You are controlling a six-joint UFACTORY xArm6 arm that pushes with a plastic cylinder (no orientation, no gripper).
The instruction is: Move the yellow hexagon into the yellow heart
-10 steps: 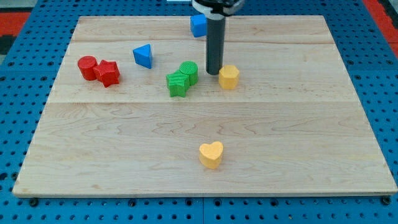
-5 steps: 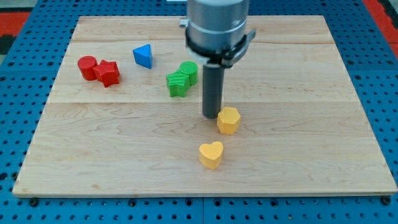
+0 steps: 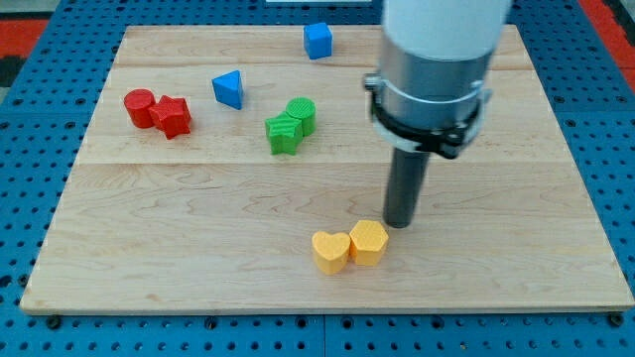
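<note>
Lower centre of frame: yellow heart (image 3: 330,251) and yellow hexagon (image 3: 368,242) sit side by side, touching, hexagon on the view's right. My tip (image 3: 399,224) is down on the wooden board (image 3: 179,248), just up-right of the hexagon, v. close to its upper right edge; can't tell if it's actually touching. No pincer on this arm, just the rod, so nothing to spread or pinch.

Mid frame, left of centre: two green blocks (image 3: 291,125) pressed together, shapes unclear. Left edge area: red cylinder (image 3: 140,107) touching a second red block (image 3: 172,116). Blue triangle-ish block (image 3: 229,88) btwn red and green pairs, apart from both. Top centre: blue cube (image 3: 317,41) near the board's far edge, well apart from the rest.
</note>
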